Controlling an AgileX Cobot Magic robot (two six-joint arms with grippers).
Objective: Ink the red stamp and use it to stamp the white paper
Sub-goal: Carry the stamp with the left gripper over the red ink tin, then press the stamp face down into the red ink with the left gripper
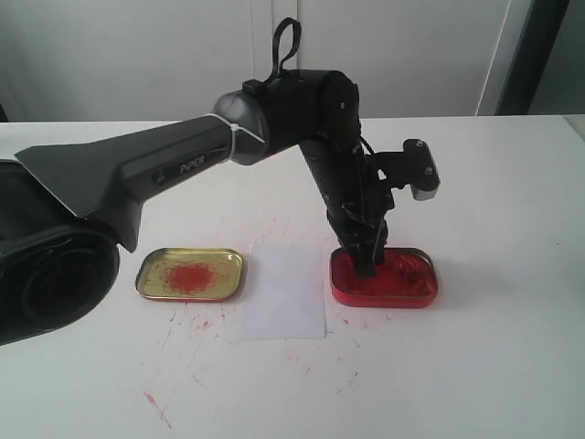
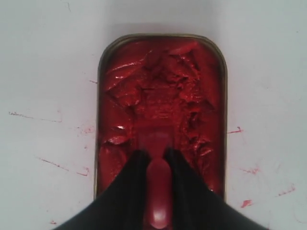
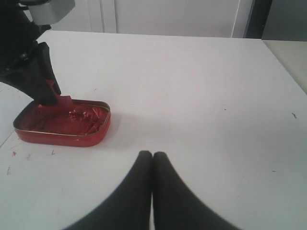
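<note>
Red stamp (image 2: 157, 203) clamped in left gripper (image 2: 154, 154), base just over red ink tin (image 2: 120, 86), white paper (image 1: 285, 293) just beside tin, right gripper (image 3: 152, 158) closed above bench (image 3: 216, 96)

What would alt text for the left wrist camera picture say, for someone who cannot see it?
The black left gripper pinches the red stamp by its handle, its base just over the churned ink paste of a rectangular red tin. The tin sits on a white table flecked with red smears.
</note>
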